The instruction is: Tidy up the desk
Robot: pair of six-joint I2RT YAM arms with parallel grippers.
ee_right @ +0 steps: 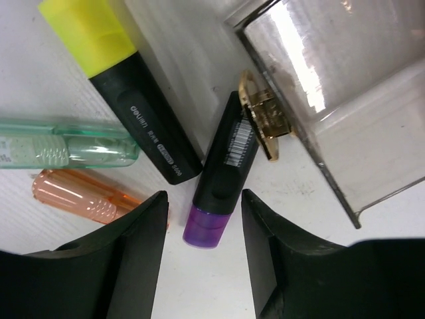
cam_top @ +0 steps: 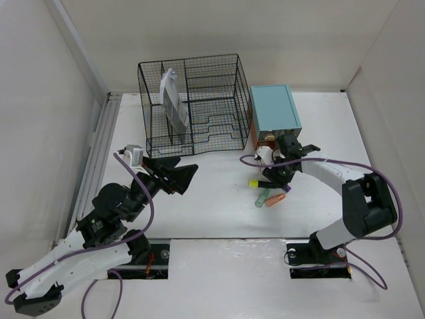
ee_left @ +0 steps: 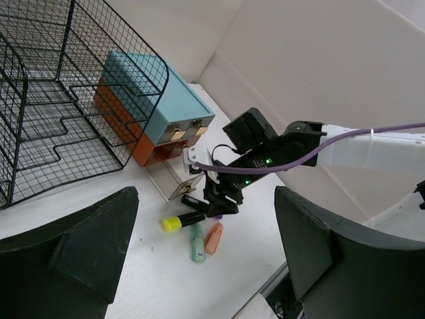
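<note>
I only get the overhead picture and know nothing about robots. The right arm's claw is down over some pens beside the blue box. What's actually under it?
Observer: Its wrist camera shows the right gripper open, one finger either side of a purple-capped black marker lying on the desk.
Visitor: So there are more pens than the three I count?
Observer: Four. There is also a yellow-capped highlighter, a clear green pen and an orange pen.
Visitor: Is the blue box shut?
Observer: No. The left wrist view shows a clear drawer pulled out at the bottom of the teal box.
</note>
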